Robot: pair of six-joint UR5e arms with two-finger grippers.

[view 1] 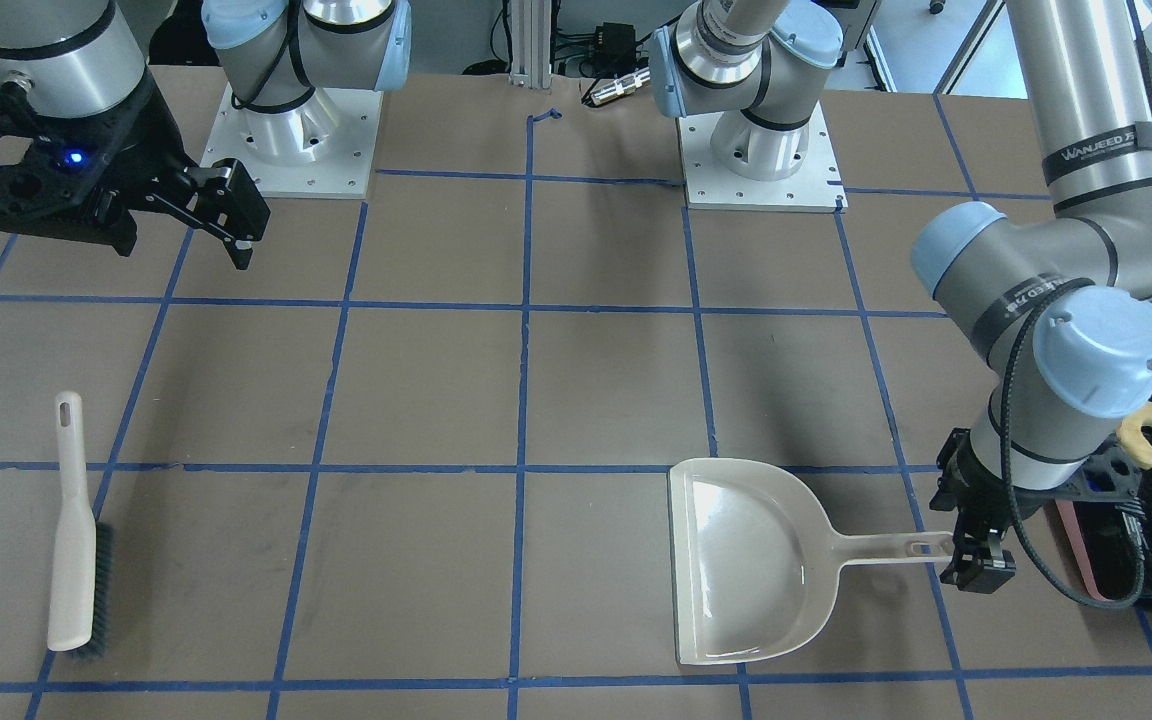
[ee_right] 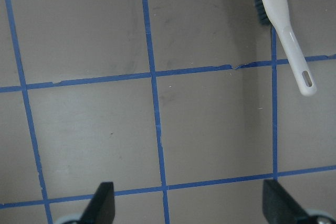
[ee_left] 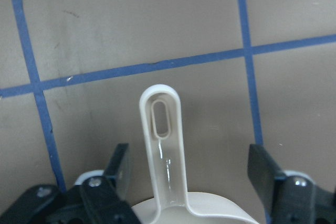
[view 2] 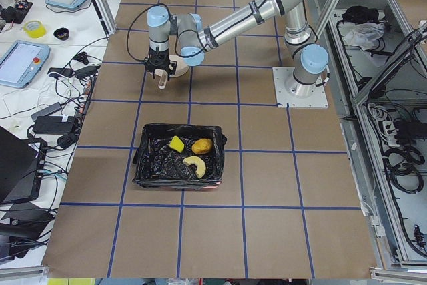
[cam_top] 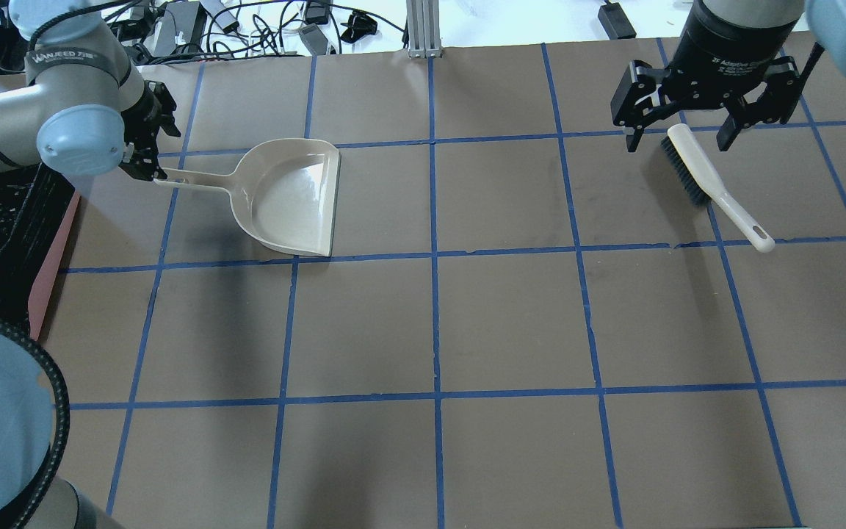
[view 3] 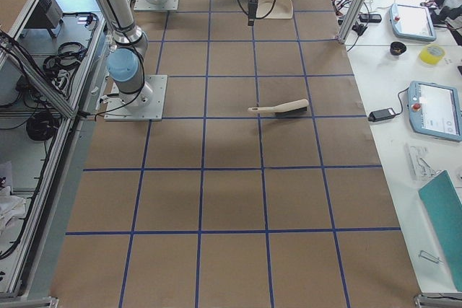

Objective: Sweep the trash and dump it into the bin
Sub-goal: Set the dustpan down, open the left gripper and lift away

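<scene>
- The trash is seen in the side view from the robot's left, at centre frame. A yellow wedge (view 2: 176, 143), an amber oval (view 2: 201, 146) and a pale crescent (view 2: 195, 165) all lie inside the bin (view 2: 143, 165), on its black bag (view 2: 155, 155).
- The pieces are judged to be small, light and probably soft. They would be better pushed with bristles than pinched, and they may roll or skid on the smooth table (cam_top: 511, 323).
- The dustpan (view 1: 746, 560) lies flat and empty at lower right of the front-facing view. It looks to be stiff, glossy, light plastic, so it is best held by its narrow handle (ee_left: 163, 145).
- The left gripper (view 1: 976, 568) is spread wide. Its fingers (ee_left: 119, 167) stand on either side of the handle without touching it.
- The right gripper (cam_top: 678, 136) is likewise released and holds nothing. The brush (cam_top: 717, 187) lies on the table at upper right of the overhead view.
- In the front-facing view the bin is mostly covered by the left arm and cut off at the right edge. Overhead, it is clipped at the left edge.
- No stray trash can be made out on the table.
</scene>
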